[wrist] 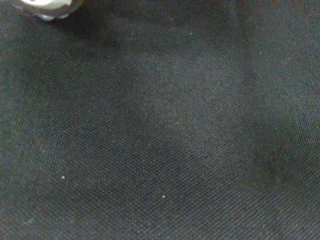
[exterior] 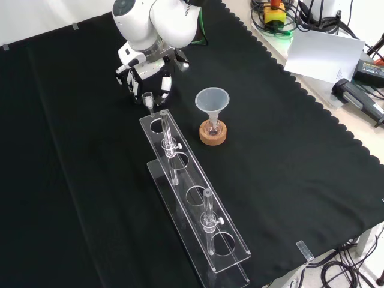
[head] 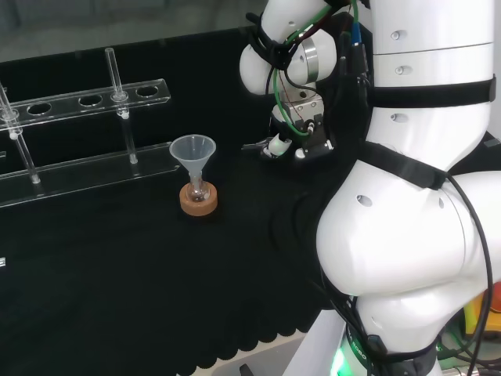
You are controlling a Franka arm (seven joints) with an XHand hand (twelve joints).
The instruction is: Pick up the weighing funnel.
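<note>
Arm links [exterior: 157, 24] partly hide the robot hand [exterior: 146, 77]; its hold is unclear.

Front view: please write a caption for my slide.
Hand low over cloth beside the rack; funnel in its flask on a cork ring.

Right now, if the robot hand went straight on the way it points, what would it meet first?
Probably the black cloth: the robot hand points down at the bench, and the wrist view looks onto bare cloth. The clear rack stands near it in the front view, but depth is unclear.
</note>
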